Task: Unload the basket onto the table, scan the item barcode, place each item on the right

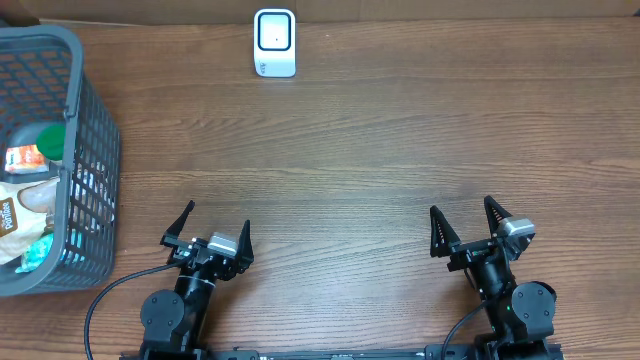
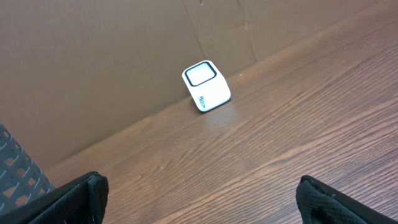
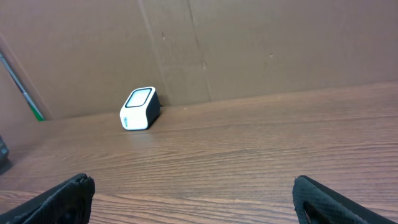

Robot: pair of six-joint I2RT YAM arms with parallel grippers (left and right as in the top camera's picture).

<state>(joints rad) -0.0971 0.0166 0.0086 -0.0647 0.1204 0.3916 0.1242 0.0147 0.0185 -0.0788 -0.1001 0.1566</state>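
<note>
A small white barcode scanner (image 1: 275,42) stands at the table's far edge, against the cardboard wall; it also shows in the left wrist view as the scanner (image 2: 206,86) and in the right wrist view as the scanner (image 3: 138,108). Several grocery items (image 1: 25,205) lie in a grey basket (image 1: 92,130) at the far left. My left gripper (image 1: 210,232) sits near the front edge, open and empty, its fingers (image 2: 74,198) spread wide. At the front right, my right gripper (image 1: 470,228) is open too, with nothing between its fingers (image 3: 323,202).
The basket wall stands just left of the left arm, and its corner (image 2: 18,177) shows in the left wrist view. A cardboard wall (image 3: 249,43) closes off the back of the wooden table (image 1: 380,150).
</note>
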